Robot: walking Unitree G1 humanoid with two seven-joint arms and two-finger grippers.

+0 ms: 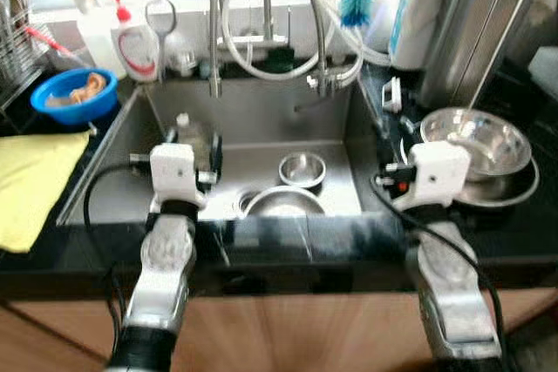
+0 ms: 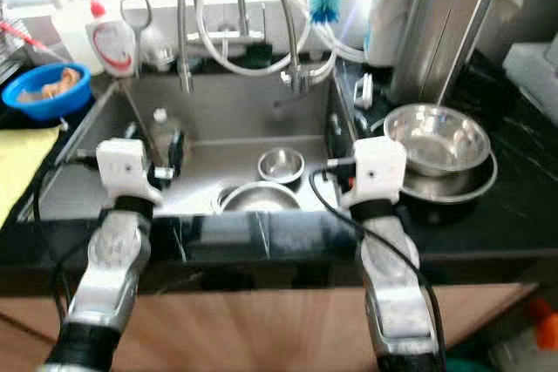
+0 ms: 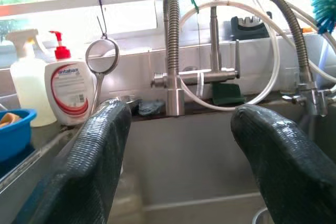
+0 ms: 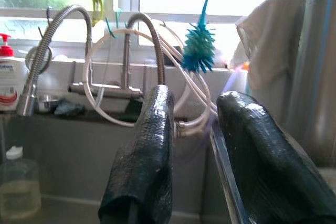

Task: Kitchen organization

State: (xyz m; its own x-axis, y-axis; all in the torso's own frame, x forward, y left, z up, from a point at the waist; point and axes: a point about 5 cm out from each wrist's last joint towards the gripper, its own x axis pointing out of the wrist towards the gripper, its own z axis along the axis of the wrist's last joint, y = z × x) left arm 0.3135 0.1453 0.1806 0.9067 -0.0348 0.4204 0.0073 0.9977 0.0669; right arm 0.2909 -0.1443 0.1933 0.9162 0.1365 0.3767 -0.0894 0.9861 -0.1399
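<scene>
Stainless sink (image 1: 261,119), rectangular basin, set in a glossy black counter (image 1: 288,246) above a wood-grain cabinet front. Left gripper (image 3: 178,145) held over the sink's left half, its two textured black fingers (image 3: 92,166) spread wide with nothing between them. Right gripper (image 4: 194,150) held at the sink's right rim, fingers (image 4: 144,156) parted by a narrow gap, nothing held. In the basin: a small round steel bowl (image 1: 302,168) near the middle, a larger steel bowl (image 1: 283,202) at the front edge, and a clear plastic bottle (image 1: 193,141) with pale liquid at the left. On the counter right of the sink, two shiny steel bowls nested (image 1: 478,145), just beside the right wrist's white housing. Behind them a tall brushed-metal canister (image 1: 475,28). At the back, coiled-spring tap (image 3: 172,51), a second gooseneck tap (image 3: 273,14), looping white hose (image 3: 262,77). A round wire strainer (image 3: 101,56) hangs at the back left, next to a white soap bottle (image 3: 67,90) with red pump and a translucent spray bottle (image 3: 26,87). A blue bristle brush (image 4: 199,48) hangs by the window. Left counter: blue plastic bowl (image 1: 74,93), yellow cloth (image 1: 30,180) lying flat in front of it.
</scene>
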